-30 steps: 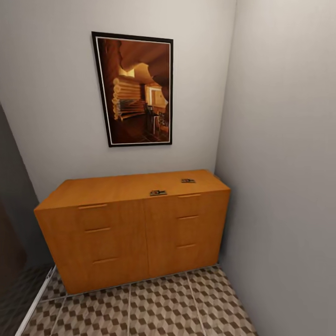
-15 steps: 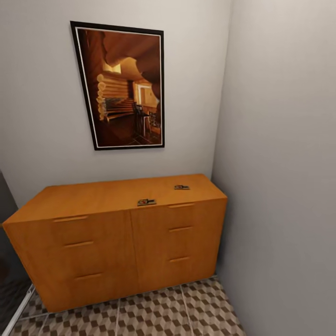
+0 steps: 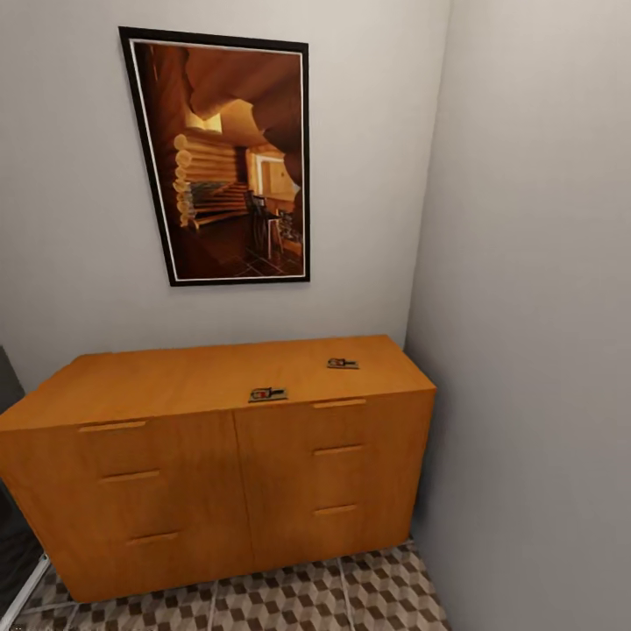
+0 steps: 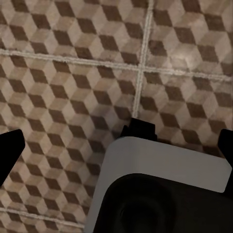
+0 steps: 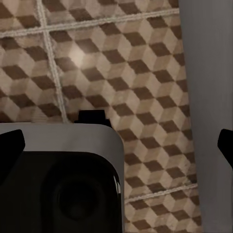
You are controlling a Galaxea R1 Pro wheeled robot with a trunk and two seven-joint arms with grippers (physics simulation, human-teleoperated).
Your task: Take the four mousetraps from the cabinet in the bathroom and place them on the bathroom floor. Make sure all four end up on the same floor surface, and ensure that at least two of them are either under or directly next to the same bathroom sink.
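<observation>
The left end effector (image 4: 116, 143) hangs over the floor (image 4: 73, 73) with its two dark fingertips (image 4: 9, 148) spread wide at the frame edges and nothing between them, so it is released. The right end effector (image 5: 116, 143) is likewise spread and empty, its fingertips (image 5: 12, 145) far apart above the cube-patterned tiles, with a grey wall (image 5: 208, 73) running just beside it. A white and black part of the robot's body (image 4: 160, 194) lies below each wrist camera. From the head, the cabinet (image 3: 219, 473) stands against the back wall, its right end in the corner against the grey side wall. Two mousetraps lie flat on the cabinet's top: one (image 3: 267, 394) near the front edge at about the middle, above the seam between the drawer columns, the other (image 3: 343, 363) further back toward the cabinet's right end; the two are well apart. Their wire parts are too small to make out clearly. All six drawers look closed. A framed picture (image 3: 232, 158) of a log interior hangs on the wall above the cabinet. A strip of floor (image 3: 350, 592) shows in front of the cabinet's base.
</observation>
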